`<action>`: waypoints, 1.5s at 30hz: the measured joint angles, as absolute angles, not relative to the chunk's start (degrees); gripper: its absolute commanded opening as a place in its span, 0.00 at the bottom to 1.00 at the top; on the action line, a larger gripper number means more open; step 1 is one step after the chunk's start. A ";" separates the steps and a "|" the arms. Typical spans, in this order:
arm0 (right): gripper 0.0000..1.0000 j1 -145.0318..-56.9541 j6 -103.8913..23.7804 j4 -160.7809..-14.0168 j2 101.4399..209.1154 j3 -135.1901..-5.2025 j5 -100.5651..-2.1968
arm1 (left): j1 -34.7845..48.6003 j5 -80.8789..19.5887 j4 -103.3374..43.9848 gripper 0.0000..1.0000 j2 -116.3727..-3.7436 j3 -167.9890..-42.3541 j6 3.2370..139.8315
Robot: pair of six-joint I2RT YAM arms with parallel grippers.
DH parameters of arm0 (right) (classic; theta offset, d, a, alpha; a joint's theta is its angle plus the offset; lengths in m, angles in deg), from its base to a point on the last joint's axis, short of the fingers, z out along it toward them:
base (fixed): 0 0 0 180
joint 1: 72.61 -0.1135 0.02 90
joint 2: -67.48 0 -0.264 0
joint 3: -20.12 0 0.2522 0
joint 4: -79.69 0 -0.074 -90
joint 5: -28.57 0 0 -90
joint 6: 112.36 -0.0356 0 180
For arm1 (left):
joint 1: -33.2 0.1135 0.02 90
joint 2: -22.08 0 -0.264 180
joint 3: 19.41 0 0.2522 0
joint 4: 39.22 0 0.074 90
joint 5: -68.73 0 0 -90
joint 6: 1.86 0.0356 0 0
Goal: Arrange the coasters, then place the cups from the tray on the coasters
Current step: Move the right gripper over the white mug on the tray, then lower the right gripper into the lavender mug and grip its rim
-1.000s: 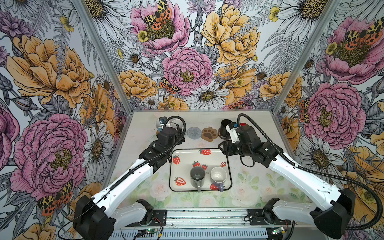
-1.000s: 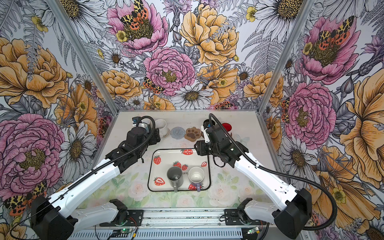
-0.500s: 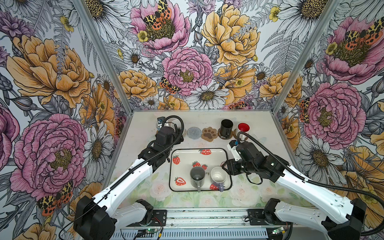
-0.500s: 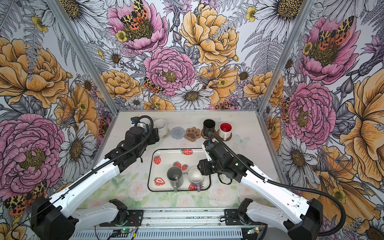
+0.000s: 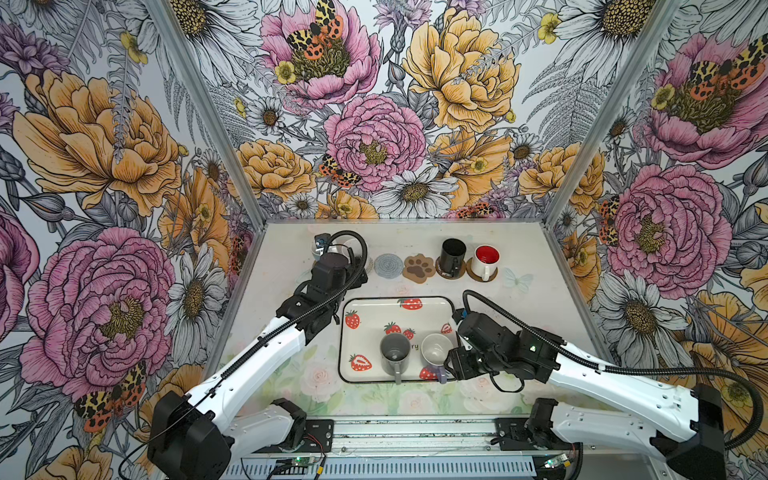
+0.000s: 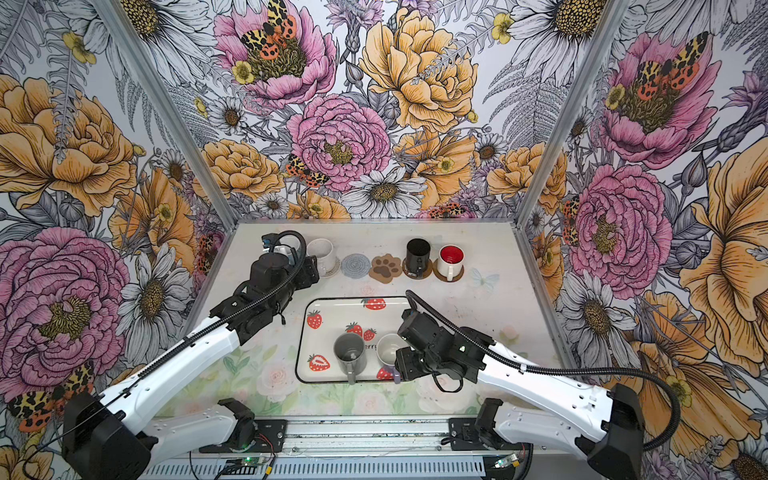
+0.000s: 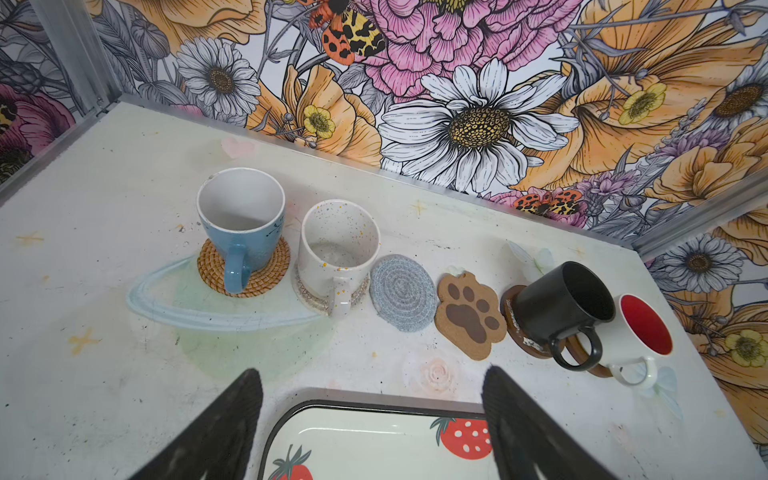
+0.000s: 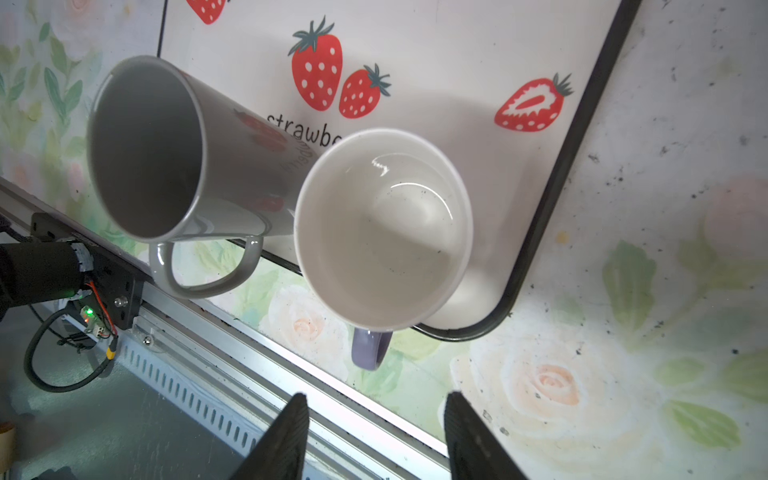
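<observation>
On the strawberry tray stand a grey cup and a lavender cup. My right gripper is open and empty, level with the lavender cup's handle at the tray's front right corner. Coasters line the back. The rattan coaster bears a light blue cup and the whitish one a white cup. The grey-blue coaster and paw coaster are bare. Brown discs carry a black cup and a red-lined cup. My left gripper hangs open over the tray's far rim.
Flowered walls close in the table at the back and both sides. A metal rail with a small circuit board and loose cables runs along the front edge, a strip of table away from the lavender cup's handle.
My right arm has drawn back from the black cup, now standing free on its disc, and come down beside the lavender cup at the tray's front right. The left arm has barely moved.
</observation>
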State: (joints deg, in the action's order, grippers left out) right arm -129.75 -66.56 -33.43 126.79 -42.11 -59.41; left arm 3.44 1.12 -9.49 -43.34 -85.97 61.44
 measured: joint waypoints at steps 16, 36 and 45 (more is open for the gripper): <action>0.56 -134.32 -69.42 -33.93 138.89 -42.11 -62.23 | 3.90 0.46 -10.39 0.85 -44.04 -85.97 61.42; 0.52 -134.30 -69.49 -39.65 144.97 -42.11 -64.09 | 5.12 0.03 -10.71 0.85 -44.07 -85.22 61.05; 0.36 -134.04 -69.75 -40.09 145.80 -42.11 -64.66 | 5.32 -0.17 -10.74 0.85 -44.20 -85.22 61.01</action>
State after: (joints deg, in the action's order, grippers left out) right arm -134.04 -69.75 -40.09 145.80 -42.11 -64.66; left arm 5.32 -0.17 -10.74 -44.20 -85.22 61.01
